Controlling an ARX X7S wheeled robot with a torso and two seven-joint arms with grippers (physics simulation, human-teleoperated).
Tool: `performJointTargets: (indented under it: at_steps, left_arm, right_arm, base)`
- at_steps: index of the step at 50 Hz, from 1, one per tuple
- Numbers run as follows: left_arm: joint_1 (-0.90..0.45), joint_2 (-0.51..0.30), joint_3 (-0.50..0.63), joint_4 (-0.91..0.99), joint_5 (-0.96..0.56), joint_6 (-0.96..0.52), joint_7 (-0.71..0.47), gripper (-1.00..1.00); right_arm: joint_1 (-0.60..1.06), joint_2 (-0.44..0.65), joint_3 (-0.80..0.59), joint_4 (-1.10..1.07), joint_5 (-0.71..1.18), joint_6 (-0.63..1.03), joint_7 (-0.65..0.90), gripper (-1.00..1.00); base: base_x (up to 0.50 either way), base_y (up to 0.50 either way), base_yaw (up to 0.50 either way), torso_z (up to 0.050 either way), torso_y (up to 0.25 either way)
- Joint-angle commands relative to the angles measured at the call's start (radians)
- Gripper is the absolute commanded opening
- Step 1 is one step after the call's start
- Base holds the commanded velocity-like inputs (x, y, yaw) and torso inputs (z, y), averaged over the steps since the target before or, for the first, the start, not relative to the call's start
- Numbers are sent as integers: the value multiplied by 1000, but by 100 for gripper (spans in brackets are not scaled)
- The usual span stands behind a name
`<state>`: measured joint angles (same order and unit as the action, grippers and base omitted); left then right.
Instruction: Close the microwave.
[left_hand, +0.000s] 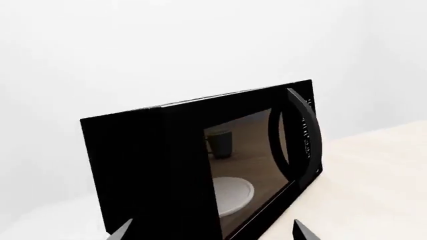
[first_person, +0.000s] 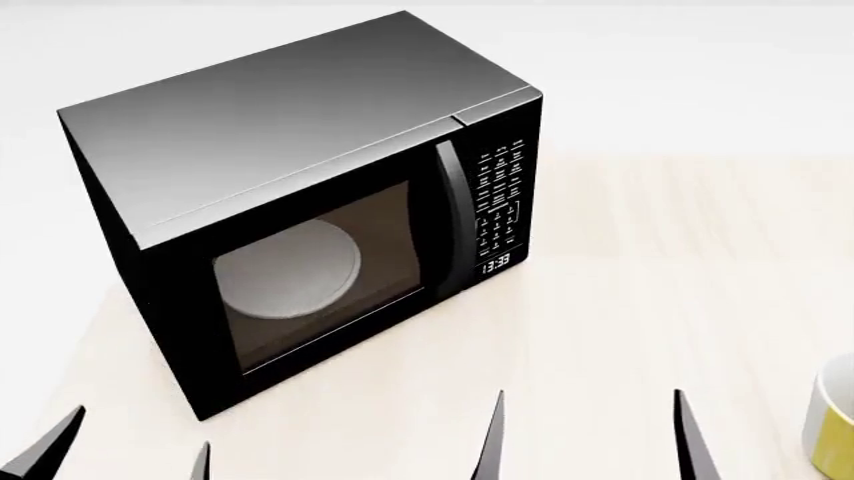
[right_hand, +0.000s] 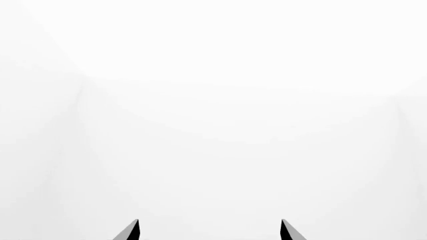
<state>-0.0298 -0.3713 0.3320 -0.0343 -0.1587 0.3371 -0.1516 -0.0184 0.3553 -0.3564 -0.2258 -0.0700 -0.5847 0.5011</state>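
The black microwave stands on the pale wooden table. In the head view its windowed door lies flush with the keypad panel, with the curved handle beside the keypad and the white turntable plate behind the glass. The left wrist view shows the microwave from its side, with the handle and plate. My left gripper is open and empty in front of the microwave's left corner; it also shows in the left wrist view. My right gripper is open and empty, off to the right of the door.
A yellow and white cup stands at the right edge of the table. A grey cup shape shows in the door glass. The right wrist view shows only my right gripper against white wall.
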Motion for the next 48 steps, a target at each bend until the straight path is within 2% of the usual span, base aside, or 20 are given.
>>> performJointTargets:
  at_steps: [1,6,7,10,14,17,26,29,36,48]
  left_arm:
    - [87,-38,-107,133,-27,-22,-62,100]
    - [86,-47,-230,132,-60,-13,-158,100]
    - [92,-44,-264,127,-114,-6,-166,100]
    - [86,-49,-281,120,-96,-4,-185,100]
    - [79,-54,-359,131,-96,10,-251,100]
    - [59,-74,-408,155,-109,-13,-286,100]
    - [37,-138,-550,303,-100,-60,-386,100]
    - [25,-147,-605,366,-115,-80,-430,100]
    - [39,-161,-632,430,-87,-94,-452,100]
    - [-1,-160,-612,440,-32,-124,-480,100]
  right_arm:
    - [1,-8,6,10,-4,5,-8,100]
    - [9,-6,17,25,-9,13,1,100]
    - [18,-5,36,30,-12,25,13,100]
    - [29,2,60,35,45,56,18,100]
    - [54,13,105,71,145,100,26,100]
    - [73,24,146,74,142,111,51,100]
    - [124,70,337,-59,195,218,172,100]
    - [121,84,402,-151,131,242,226,100]
    - [118,101,484,-252,105,265,270,100]
    - [127,94,565,-265,74,261,327,100]
  base:
    - [0,0,0,0,0]
    - [0,0,0,0,0]
    - [0,0,0,0,0]
    - [0,0,0,0,0]
    - [0,0,0,0,0]
    - [0,0,0,0,0]
    - [0,0,0,0,0]
    - [0,0,0,0,0]
    - [0,0,0,0,0]
    - [0,0,0,0,0]
